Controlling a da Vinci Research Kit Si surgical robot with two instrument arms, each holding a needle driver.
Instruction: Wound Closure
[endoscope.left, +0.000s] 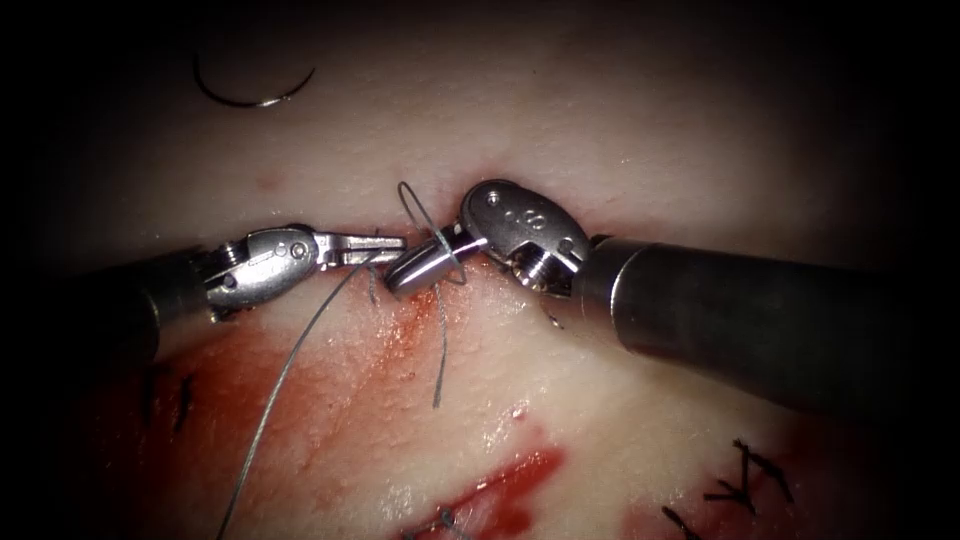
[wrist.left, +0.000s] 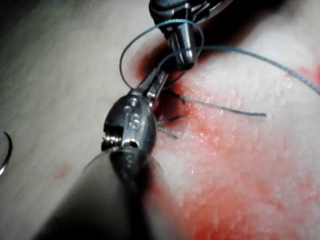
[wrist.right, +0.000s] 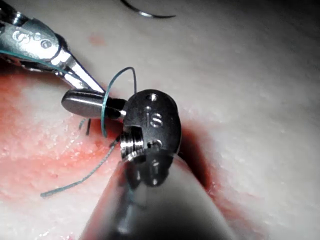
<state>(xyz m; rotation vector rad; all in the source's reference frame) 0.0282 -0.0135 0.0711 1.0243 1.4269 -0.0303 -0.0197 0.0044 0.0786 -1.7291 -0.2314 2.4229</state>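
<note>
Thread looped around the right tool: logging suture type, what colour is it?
Blue-green thread, clearest in the left wrist view.

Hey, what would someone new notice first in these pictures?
Two grippers meet tip to tip at the middle: the left gripper shut on the thread, a loop of it wound around the shut right gripper. The needle lies loose on the tissue, far upper left, held by neither.

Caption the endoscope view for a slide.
Thread looped around the right tool's shut jaws, the left tool gripping thread beside them; needle lying free on the tissue.
</note>
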